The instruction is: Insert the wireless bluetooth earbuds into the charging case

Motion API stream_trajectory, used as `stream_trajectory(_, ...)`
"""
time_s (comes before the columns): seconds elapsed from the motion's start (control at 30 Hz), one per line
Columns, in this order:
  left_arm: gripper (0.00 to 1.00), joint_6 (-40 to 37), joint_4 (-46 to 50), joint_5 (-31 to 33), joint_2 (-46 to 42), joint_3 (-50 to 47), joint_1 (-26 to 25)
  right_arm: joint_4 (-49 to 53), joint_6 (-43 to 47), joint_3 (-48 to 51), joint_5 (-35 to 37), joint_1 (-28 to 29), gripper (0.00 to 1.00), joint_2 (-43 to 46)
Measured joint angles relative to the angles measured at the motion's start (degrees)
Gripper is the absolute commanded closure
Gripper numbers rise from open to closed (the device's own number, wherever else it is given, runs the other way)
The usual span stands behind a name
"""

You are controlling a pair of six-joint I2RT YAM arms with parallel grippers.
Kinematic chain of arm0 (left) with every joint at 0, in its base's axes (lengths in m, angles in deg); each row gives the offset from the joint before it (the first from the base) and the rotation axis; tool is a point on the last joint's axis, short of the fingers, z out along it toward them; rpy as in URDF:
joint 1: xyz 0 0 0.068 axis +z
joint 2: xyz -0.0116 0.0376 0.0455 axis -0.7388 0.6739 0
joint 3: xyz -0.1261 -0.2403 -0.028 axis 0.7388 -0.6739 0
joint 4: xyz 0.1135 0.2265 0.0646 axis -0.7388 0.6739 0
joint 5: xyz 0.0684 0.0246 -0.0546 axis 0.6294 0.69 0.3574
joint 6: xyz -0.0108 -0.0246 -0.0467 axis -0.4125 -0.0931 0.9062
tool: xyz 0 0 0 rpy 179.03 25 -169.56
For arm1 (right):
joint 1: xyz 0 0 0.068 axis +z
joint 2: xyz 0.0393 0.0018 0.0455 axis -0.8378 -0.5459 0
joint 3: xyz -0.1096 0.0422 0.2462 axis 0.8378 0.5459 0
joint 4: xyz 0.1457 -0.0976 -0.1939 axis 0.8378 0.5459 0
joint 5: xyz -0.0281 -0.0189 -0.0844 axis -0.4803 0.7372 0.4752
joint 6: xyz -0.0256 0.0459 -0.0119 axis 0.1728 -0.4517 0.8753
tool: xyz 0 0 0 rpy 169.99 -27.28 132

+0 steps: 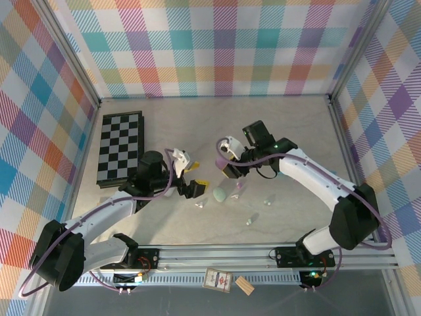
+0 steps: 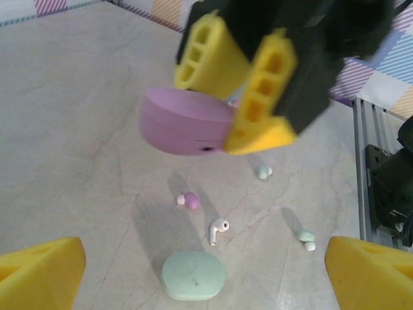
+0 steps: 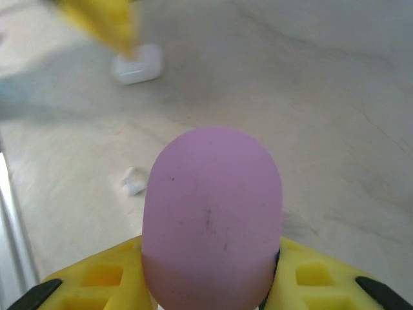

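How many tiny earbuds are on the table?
At least 5: a pinkish earbud, a white earbud beside it, a mint earbud farther back, a second mint earbud at right, another white earbud left of the mint case. Others could hide behind the purple case.

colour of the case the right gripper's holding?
The case is pale purple, plain with a few faint dark scuffs; clearest in the right wrist view.

I can read no text from here; the small card point(image 1: 218, 280) at the table's near edge has print too fine to make out.
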Motion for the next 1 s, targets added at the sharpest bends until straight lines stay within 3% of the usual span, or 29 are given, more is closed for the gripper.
stream_trajectory(0.27,0.02,-1.53,-1.68,2.78,-0.55,0.00,-0.68,-6.43,-24.81,-0.48,13.90,-5.55,0.75,-13.09)
stream_trajectory(0.5,0.01,-2.99,-1.66,4.48,-1.81,0.00,-0.96,-8.46,-38.40,0.00,20.87,-5.73,0.70,-19.74)
stream_trajectory(0.57,0.00,-3.06,-1.66,4.68,-1.88,0.00,-0.96,-8.72,-40.52,0.35,21.84,-5.73,0.65,-20.55)
stream_trajectory(0.8,0.00,-3.82,-1.68,5.81,-1.88,-0.09,-1.20,-9.35,-44.52,0.39,24.85,-5.68,0.32,-22.27)
stream_trajectory(1.0,0.00,-4.04,-2.16,6.88,-1.88,-1.51,-1.33,-9.07,-44.94,0.24,27.85,-5.68,0.26,-22.21)
